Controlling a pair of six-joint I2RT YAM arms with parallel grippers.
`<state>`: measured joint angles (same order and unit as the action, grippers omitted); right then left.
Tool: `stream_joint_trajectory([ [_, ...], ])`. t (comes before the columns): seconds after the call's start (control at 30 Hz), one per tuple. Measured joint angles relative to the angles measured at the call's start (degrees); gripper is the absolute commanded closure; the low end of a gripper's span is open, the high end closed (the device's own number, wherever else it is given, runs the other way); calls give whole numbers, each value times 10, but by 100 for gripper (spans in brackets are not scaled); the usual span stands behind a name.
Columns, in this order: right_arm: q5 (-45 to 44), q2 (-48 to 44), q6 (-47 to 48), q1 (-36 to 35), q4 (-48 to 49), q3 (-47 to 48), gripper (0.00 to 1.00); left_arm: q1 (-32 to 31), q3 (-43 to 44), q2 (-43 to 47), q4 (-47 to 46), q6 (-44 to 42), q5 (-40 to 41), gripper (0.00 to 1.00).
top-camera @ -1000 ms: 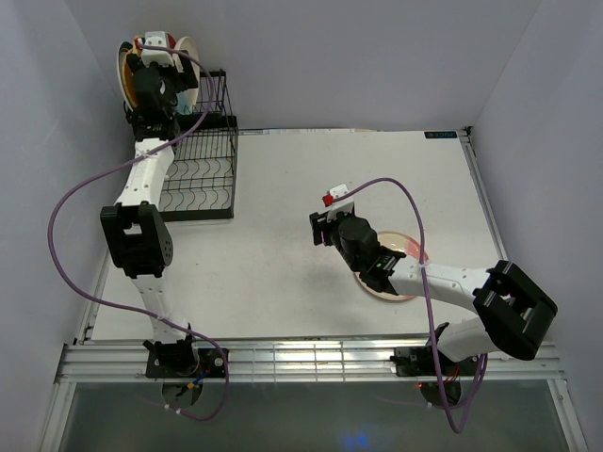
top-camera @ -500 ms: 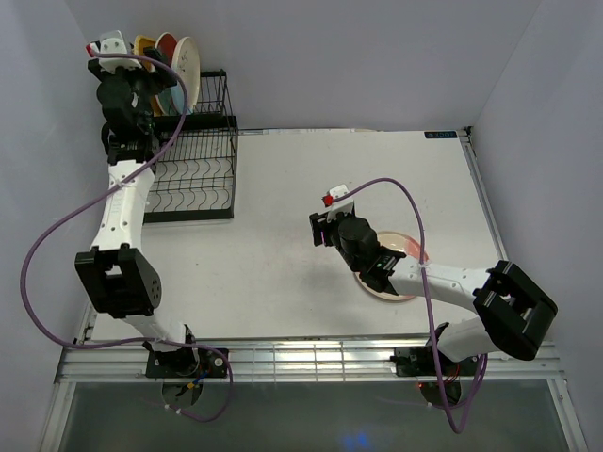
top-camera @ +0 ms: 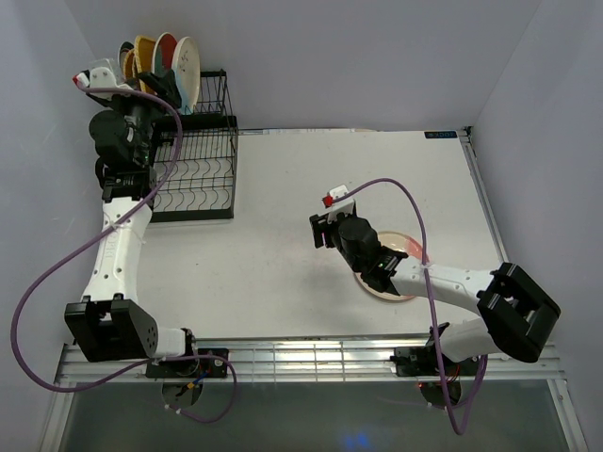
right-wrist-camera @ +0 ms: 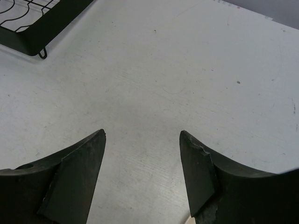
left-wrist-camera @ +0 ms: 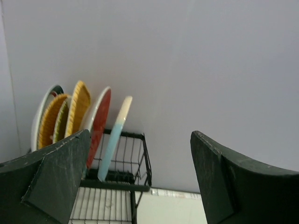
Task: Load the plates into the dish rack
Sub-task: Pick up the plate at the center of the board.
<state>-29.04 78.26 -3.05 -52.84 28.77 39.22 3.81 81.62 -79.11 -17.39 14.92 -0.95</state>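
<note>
The black wire dish rack (top-camera: 198, 179) stands at the table's far left. Several plates stand on edge in its raised upper basket (top-camera: 160, 61). The left wrist view shows them in a row: a white one (left-wrist-camera: 38, 116), woven orange-yellow ones (left-wrist-camera: 77, 109), a red one (left-wrist-camera: 100, 122) and a cream-blue one (left-wrist-camera: 114, 133). My left gripper (top-camera: 151, 85) (left-wrist-camera: 140, 135) is open and empty, held high just left of those plates. A cream-pink plate (top-camera: 407, 252) lies flat on the table, partly under my right arm. My right gripper (top-camera: 322, 231) (right-wrist-camera: 142, 134) is open and empty, low over bare table.
The white table (top-camera: 283, 179) runs between grey walls that stand close behind and left of the rack. The rack's near corner (right-wrist-camera: 28, 23) shows at the top left of the right wrist view. The rack's lower slotted section (top-camera: 193, 193) holds nothing.
My left arm has swung left and up from the upper basket, uncovering more of the standing plates. My right arm and the cream-pink plate have not moved.
</note>
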Motion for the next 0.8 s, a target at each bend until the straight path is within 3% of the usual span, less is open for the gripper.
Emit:
stream_joint_trajectory([
  [0.27, 7, 0, 0, 0, -56, 17, 25, -70, -146, 66, 5, 30, -33, 2],
  [0.4, 7, -3, 0, 0, -75, 20, 13, -114, -214, 90, -4, 38, -50, 2],
  [0.8, -8, -15, -2, 0, -140, 35, 4, -131, -357, 95, -67, 57, -103, 2],
])
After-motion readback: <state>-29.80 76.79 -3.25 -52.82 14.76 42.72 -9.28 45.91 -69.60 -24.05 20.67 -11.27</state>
